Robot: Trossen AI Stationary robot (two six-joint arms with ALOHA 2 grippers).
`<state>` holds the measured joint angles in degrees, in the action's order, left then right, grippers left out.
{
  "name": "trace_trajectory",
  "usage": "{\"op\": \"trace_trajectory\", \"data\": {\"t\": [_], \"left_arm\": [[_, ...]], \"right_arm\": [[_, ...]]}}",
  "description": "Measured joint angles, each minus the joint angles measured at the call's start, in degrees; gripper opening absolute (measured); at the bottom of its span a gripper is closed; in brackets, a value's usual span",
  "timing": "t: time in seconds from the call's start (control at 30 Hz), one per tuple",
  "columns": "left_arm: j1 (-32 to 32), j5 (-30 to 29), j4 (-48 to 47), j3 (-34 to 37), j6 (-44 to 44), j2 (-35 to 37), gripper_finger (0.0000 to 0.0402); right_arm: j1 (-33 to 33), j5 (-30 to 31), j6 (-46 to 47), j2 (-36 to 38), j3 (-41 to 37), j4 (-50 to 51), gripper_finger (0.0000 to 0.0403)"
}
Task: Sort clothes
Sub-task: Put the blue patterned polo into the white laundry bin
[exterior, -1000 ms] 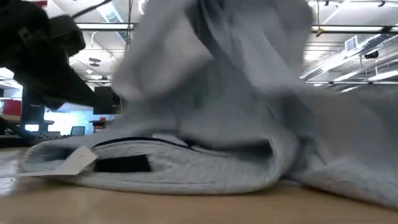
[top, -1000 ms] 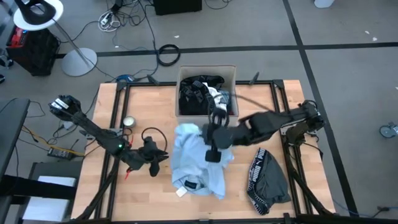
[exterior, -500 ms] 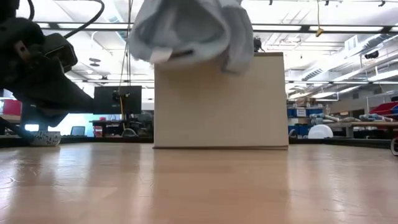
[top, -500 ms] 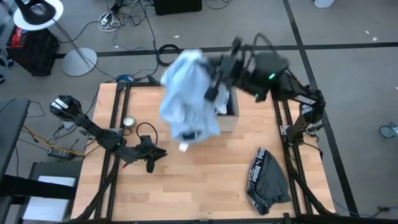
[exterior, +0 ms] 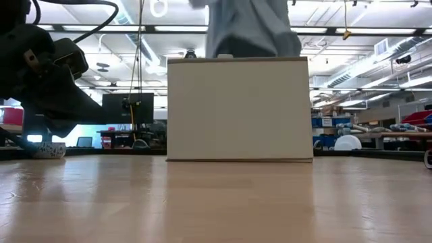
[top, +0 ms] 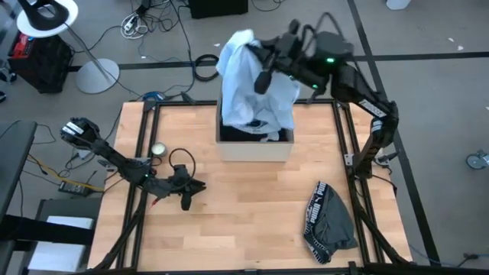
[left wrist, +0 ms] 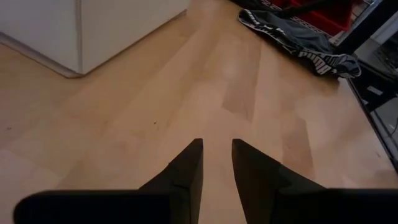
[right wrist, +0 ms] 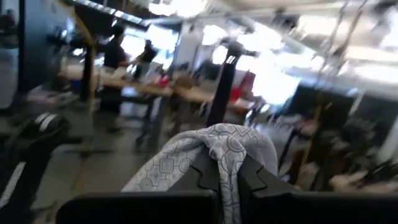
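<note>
One grey garment [top: 330, 221] is lying near the tabletop's front right corner. Left gripper [top: 186, 202] is resting low near the left edge, fingers slightly parted. Farthest back, right gripper [top: 263, 76] is pinching the light blue garment [top: 252, 92], dangling it over the cardboard box [top: 254, 147].

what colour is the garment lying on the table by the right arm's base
Dark grey with a black waistband carrying white lettering, clearest in the high view.

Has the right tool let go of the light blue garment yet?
No. In the right wrist view the right tool is shut on the light blue garment, which hangs over the cardboard box.
</note>
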<state>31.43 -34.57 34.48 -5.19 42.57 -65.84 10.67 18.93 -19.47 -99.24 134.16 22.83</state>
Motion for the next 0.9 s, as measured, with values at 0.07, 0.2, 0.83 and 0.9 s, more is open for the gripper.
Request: {"op": "trace_trajectory", "data": {"t": [0.07, 0.2, 0.83, 0.9], "left_arm": [[-0.33, 0.93, 0.00, 0.00, 0.00, 0.00, 0.0090], [-0.38, 1.59, 0.08, 0.00, 0.02, -0.02, 0.0090], [-0.38, 1.83, 0.91, -0.02, -0.08, -0.04, 0.0090], [-0.38, 1.84, 0.68, -0.02, -0.07, -0.04, 0.0090]], "right_arm": [[1.53, -3.64, 3.53, -0.87, -1.71, 1.51, 0.0003], [3.77, -5.35, 7.61, -1.17, -5.40, 4.02, 0.0003], [10.24, -1.34, 29.74, -17.18, -20.25, 28.74, 0.0048], [11.32, -3.46, 32.64, -20.49, -21.11, 28.15, 0.0071]]}}
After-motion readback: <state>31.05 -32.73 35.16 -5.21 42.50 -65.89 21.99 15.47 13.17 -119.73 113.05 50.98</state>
